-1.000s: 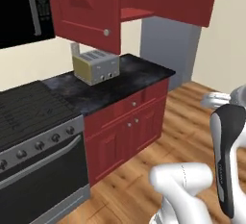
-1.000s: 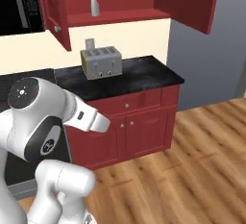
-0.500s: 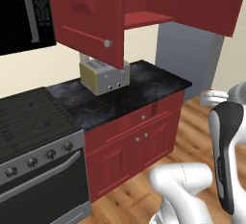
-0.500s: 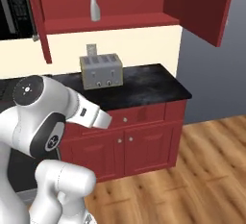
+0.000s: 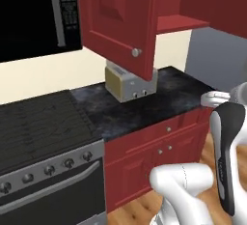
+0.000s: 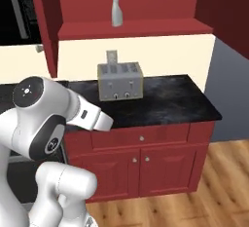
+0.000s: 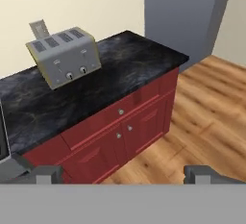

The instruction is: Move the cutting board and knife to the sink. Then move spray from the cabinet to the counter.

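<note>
Base rolls closer and leftward: both base views shift together. Counter (image 6: 165, 102) and toaster (image 6: 120, 81) loom larger than before; spray (image 6: 116, 11) now sits centred above. Things themselves unmoved; arm pose unchanged.

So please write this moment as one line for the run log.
spray bottle: upright on open cabinet shelf | counter: toaster on it | hand: open, holding nothing, away from bottle
</note>
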